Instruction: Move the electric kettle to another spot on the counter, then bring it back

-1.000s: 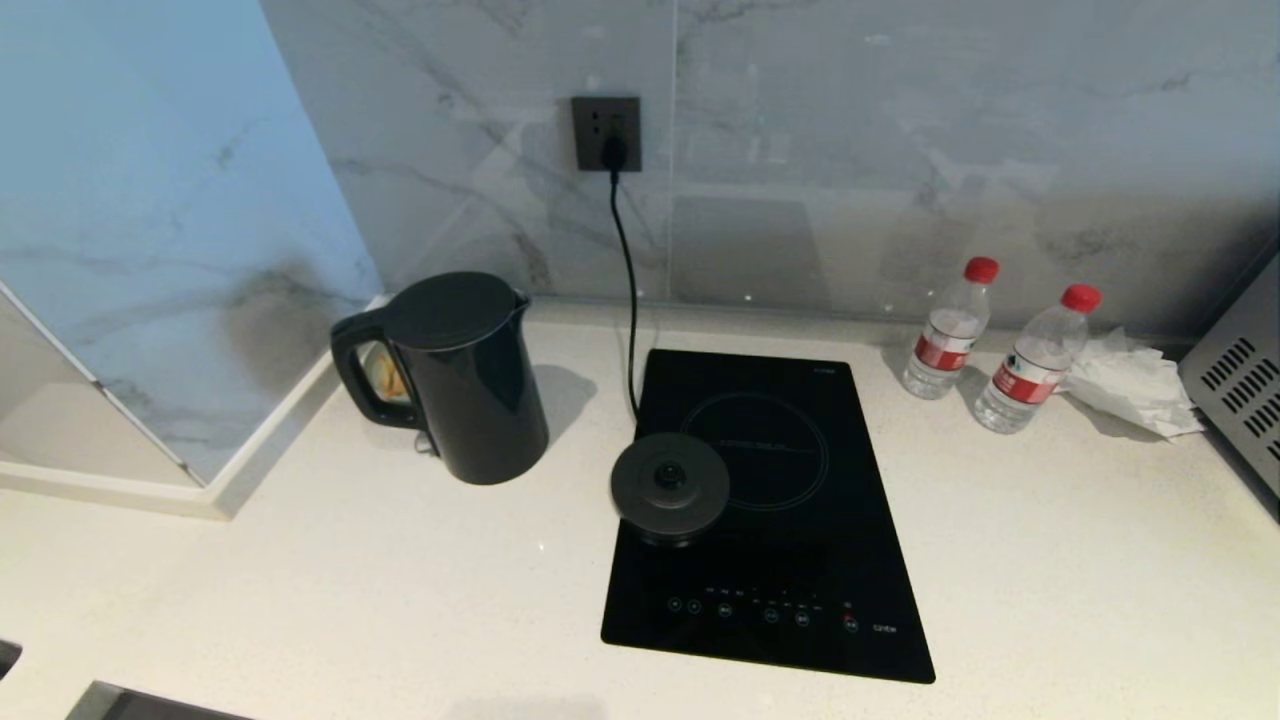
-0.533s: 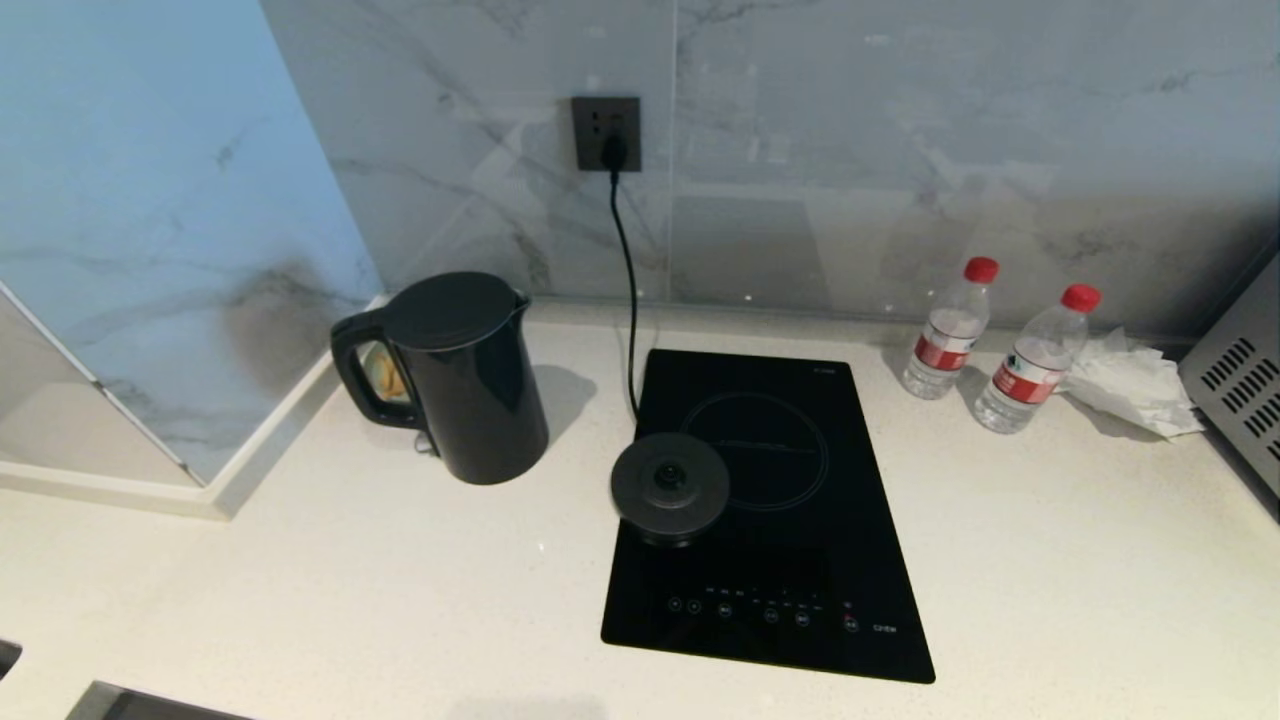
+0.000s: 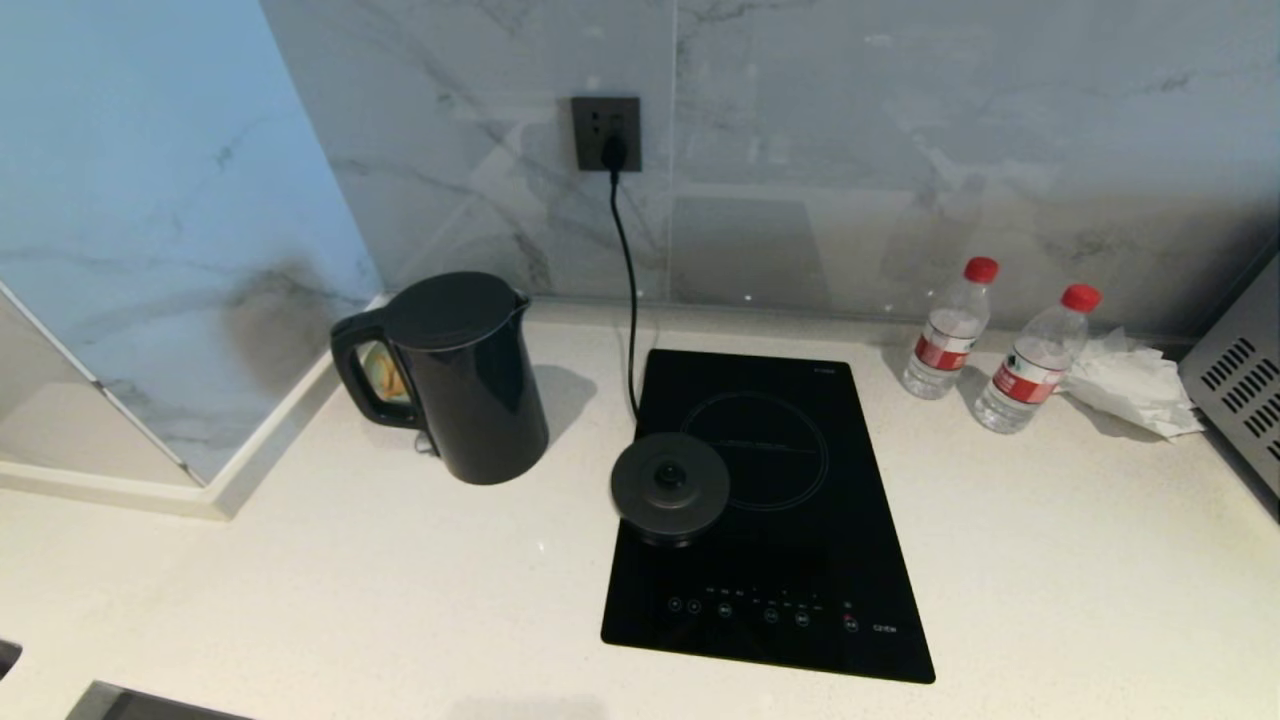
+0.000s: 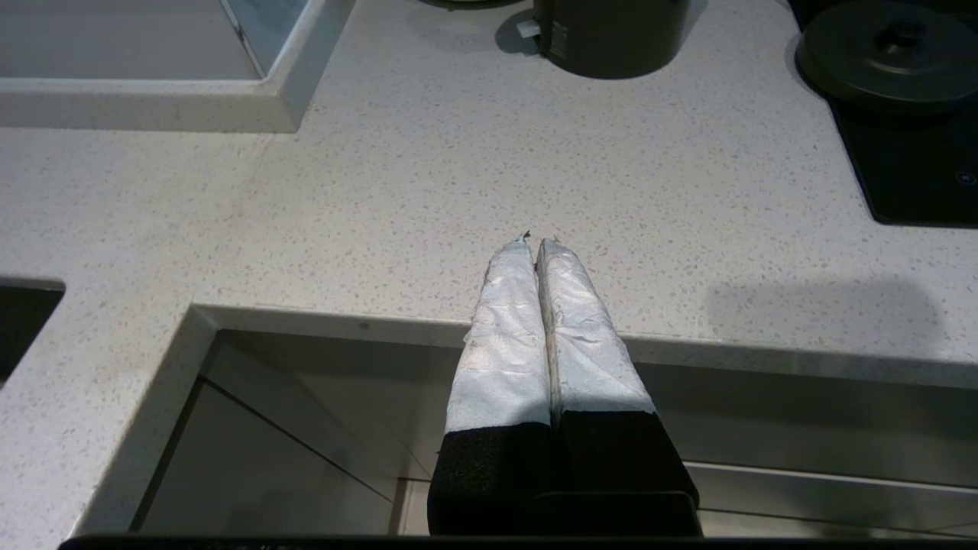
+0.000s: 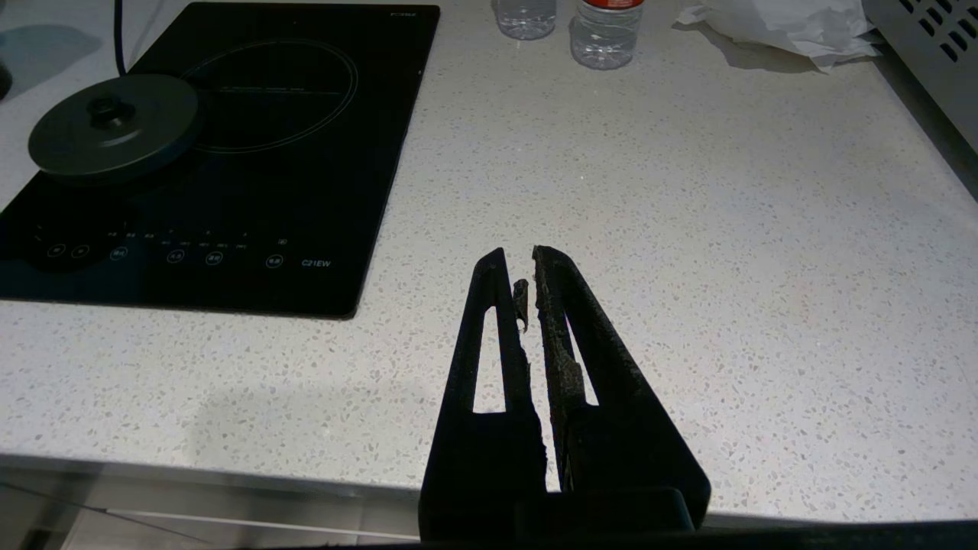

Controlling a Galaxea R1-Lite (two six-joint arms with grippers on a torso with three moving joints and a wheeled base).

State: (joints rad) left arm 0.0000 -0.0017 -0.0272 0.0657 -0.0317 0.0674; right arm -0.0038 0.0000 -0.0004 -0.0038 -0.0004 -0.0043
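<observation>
Hovering over the desk's near edge, my left gripper (image 4: 532, 243) has its taped fingers pressed together, holding nothing. My right gripper (image 5: 521, 263) hangs over the same edge farther right, fingers nearly touching, also empty. Beyond them, the electric kettle (image 3: 455, 375) stands upright on the desk (image 3: 1050, 560) near its far left corner, handle toward the left wall. Its round power base (image 3: 670, 487) sits apart, overlapping the left edge of the black cooktop (image 3: 790, 600).
</observation>
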